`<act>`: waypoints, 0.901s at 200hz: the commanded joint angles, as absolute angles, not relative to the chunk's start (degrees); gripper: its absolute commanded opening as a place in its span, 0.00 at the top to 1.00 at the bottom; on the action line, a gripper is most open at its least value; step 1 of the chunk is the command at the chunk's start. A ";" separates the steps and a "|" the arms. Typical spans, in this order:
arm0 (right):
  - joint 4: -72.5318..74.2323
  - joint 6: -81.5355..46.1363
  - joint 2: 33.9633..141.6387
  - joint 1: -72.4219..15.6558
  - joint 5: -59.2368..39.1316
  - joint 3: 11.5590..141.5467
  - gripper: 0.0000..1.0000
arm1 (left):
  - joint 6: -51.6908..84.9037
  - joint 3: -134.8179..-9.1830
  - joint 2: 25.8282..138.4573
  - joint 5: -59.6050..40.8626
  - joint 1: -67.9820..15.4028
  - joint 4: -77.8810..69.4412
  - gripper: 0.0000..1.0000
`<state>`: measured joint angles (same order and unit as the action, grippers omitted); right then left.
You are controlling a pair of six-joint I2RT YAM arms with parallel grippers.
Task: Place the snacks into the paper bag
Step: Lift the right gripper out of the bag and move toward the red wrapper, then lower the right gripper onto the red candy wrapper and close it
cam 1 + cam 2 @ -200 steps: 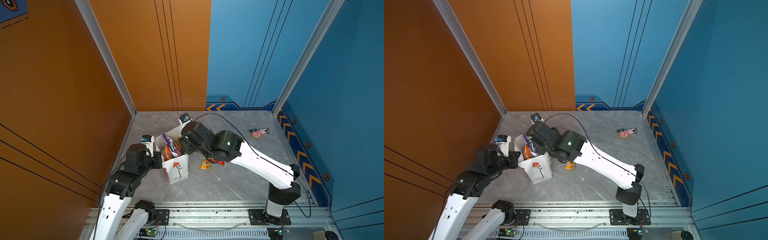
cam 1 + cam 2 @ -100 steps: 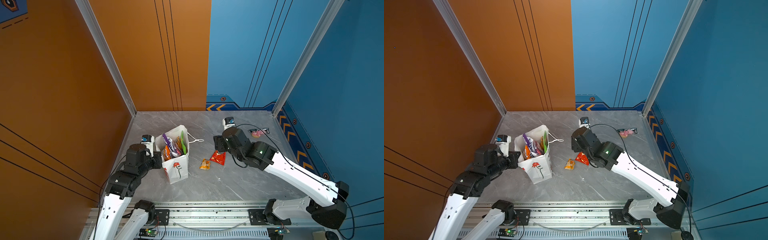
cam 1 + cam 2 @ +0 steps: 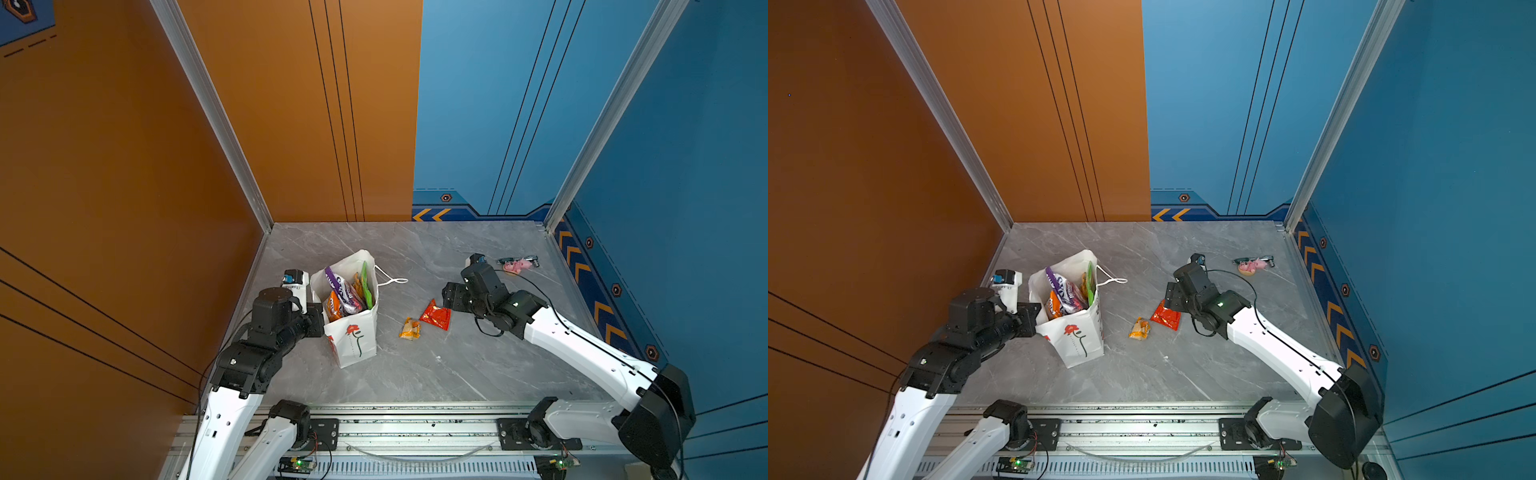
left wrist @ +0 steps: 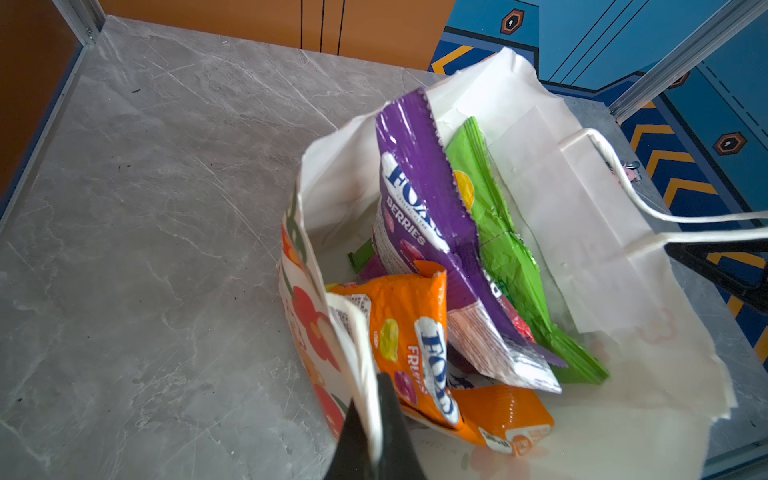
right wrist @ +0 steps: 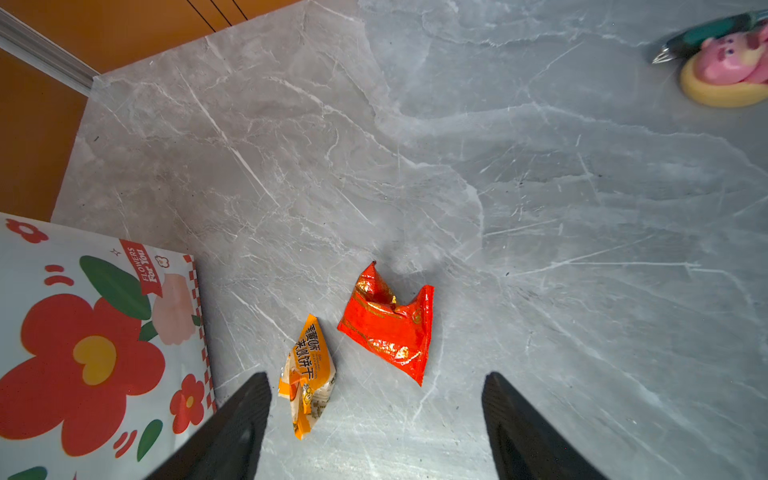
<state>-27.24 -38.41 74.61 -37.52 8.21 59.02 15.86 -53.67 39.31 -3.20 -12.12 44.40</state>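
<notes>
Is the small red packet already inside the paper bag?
No, the small red packet lies on the table beside the orange-yellow packet, outside the paper bag.

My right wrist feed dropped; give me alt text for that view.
Open right gripper hovers by a red packet and an orange packet lying side by side on the table. The bag stands beside them; a pink toy lies farther off.

One paper bag (image 3: 353, 347). Inside it, one purple packet (image 4: 419, 199), one green packet (image 4: 494, 232), one orange packet (image 4: 399, 332); more beneath, too hidden to count. Near the bag, one red packet (image 3: 435, 316), one orange-yellow packet (image 3: 410, 328). Well apart from it, one pink toy (image 5: 731, 58), one pen (image 5: 702, 37).
</notes>
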 commanded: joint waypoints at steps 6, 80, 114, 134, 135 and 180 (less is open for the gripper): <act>-24.81 -35.59 79.15 -37.37 3.52 58.51 0.16 | 14.67 -54.58 38.14 -1.50 -12.18 37.53 1.00; -27.90 -33.93 88.76 -35.82 3.08 61.98 0.06 | 14.68 -54.62 38.18 -1.50 -12.18 37.54 1.00; -26.30 -33.92 90.97 -34.97 2.30 62.03 0.06 | 14.64 -54.66 37.89 -1.33 -12.21 37.53 1.00; -26.02 -33.85 92.55 -34.70 2.13 62.58 0.08 | 14.68 -54.52 37.72 -1.23 -12.15 37.49 1.00; -26.02 -33.84 92.64 -34.62 2.12 62.58 0.08 | 14.68 -54.51 37.76 -1.23 -12.18 37.51 1.00; -25.76 -32.27 97.57 -33.99 -1.39 63.82 0.10 | 14.67 -54.59 37.52 -1.23 -12.21 37.53 1.00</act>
